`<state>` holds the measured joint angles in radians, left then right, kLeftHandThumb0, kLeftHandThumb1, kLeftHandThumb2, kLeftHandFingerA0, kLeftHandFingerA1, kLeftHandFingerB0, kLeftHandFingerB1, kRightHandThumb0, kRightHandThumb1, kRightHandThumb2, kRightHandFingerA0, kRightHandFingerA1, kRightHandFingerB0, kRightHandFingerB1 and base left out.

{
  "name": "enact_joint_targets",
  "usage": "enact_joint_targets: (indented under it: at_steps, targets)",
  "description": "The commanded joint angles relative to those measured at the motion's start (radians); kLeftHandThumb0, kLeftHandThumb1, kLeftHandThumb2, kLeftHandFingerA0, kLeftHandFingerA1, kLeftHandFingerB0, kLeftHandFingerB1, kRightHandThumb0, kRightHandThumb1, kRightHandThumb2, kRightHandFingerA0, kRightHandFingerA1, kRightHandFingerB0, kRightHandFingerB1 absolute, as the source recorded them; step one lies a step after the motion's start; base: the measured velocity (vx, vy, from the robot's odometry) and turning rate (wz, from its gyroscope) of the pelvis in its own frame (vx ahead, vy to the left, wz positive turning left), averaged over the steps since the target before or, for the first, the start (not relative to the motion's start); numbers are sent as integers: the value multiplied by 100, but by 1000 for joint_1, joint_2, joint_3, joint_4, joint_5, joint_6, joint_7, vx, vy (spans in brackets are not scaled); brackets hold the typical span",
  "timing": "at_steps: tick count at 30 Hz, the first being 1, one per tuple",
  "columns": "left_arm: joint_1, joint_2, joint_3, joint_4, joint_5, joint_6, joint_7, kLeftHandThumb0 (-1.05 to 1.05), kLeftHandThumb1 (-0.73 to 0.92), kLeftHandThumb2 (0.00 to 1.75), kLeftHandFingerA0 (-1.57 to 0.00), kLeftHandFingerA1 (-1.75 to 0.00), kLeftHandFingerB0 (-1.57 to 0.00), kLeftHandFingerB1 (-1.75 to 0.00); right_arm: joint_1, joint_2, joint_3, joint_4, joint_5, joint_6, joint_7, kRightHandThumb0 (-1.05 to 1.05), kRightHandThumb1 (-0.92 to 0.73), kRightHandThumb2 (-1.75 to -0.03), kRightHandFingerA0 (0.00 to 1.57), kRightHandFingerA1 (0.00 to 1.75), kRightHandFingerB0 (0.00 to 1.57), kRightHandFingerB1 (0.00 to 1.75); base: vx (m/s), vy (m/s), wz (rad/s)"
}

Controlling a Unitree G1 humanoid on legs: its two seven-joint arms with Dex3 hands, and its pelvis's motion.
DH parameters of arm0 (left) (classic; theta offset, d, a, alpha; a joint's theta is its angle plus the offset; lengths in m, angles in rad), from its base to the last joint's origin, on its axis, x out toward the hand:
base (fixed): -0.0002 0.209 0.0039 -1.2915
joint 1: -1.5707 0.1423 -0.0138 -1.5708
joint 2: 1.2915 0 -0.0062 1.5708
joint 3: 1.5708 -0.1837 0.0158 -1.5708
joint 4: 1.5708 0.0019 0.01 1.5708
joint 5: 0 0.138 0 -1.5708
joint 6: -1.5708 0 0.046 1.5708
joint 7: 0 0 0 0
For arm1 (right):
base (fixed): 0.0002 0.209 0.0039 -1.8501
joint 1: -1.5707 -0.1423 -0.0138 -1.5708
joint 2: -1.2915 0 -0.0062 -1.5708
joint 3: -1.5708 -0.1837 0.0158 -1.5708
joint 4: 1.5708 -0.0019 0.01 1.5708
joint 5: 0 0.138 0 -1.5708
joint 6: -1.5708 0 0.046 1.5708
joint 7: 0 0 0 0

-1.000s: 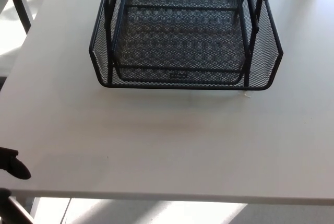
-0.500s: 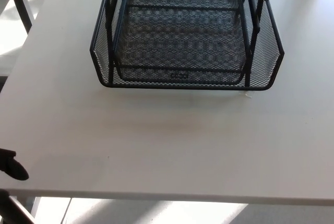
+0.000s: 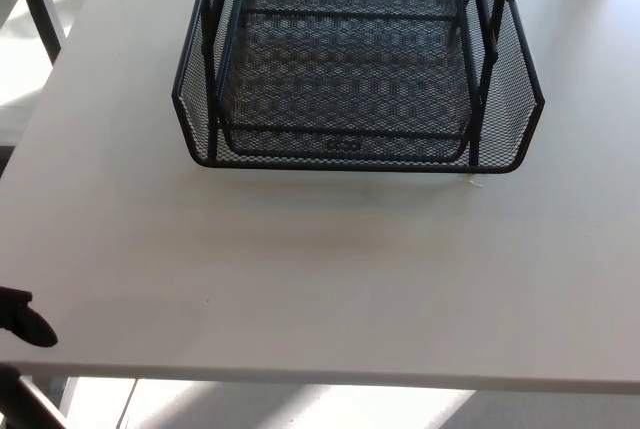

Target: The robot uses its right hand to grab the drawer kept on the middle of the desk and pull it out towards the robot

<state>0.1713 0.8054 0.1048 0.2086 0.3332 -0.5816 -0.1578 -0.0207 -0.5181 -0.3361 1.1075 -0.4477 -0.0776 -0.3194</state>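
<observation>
A black wire-mesh drawer unit (image 3: 350,69) stands on the middle of the white desk (image 3: 320,269), reaching past the top of the head view. Its lower tray sits inside an outer mesh frame, and the tray's front rim (image 3: 345,133) faces me just behind the frame's front edge. A small black part of my left hand (image 3: 24,320) shows at the picture's left edge, beside the desk's front corner and far from the drawer. My right hand is out of the picture.
The desk's front edge runs across the bottom, with sunlit floor (image 3: 300,409) below it. Another white table with a dark leg (image 3: 40,9) stands at the top left. A tiny white scrap (image 3: 476,183) lies by the drawer's front right corner.
The black part of my left hand has stayed in place at the left edge. The drawer unit stays where it was.
</observation>
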Motion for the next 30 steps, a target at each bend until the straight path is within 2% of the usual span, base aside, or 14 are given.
enact_joint_targets:
  at_steps: [1,6,9,18,22,30]
  targets:
    - [6,-1,11,3,13,-8,8,-27,56,57,-80,-86,-81,-56,1,-34,36,-12,64,7,15,-65,-40,-77,10,54,15,48,0,0,0]
    - [5,-2,11,5,7,-7,3,-26,55,57,-81,-87,-82,-56,-2,-39,40,7,113,-30,23,-63,-39,-75,7,54,15,48,0,0,0]
    - [5,-3,11,5,8,-3,3,-27,56,57,-79,-87,-81,-57,9,-48,72,-7,101,-27,8,-64,-41,-75,12,57,12,48,0,0,0]
    - [17,-3,16,-6,10,-3,3,-27,56,57,-80,-87,-81,-56,16,-56,91,-10,145,-43,-2,-64,-40,-77,8,54,15,48,0,0,0]
    - [16,-3,15,1,17,-9,10,-28,56,57,-80,-88,-81,-56,8,-61,115,-2,135,-37,-21,-64,-39,-77,13,56,16,49,0,0,0]
    - [20,-2,17,-9,18,2,6,-28,56,57,-79,-85,-81,-56,8,-69,131,1,168,-43,4,-64,-40,-77,11,56,14,49,0,0,0]
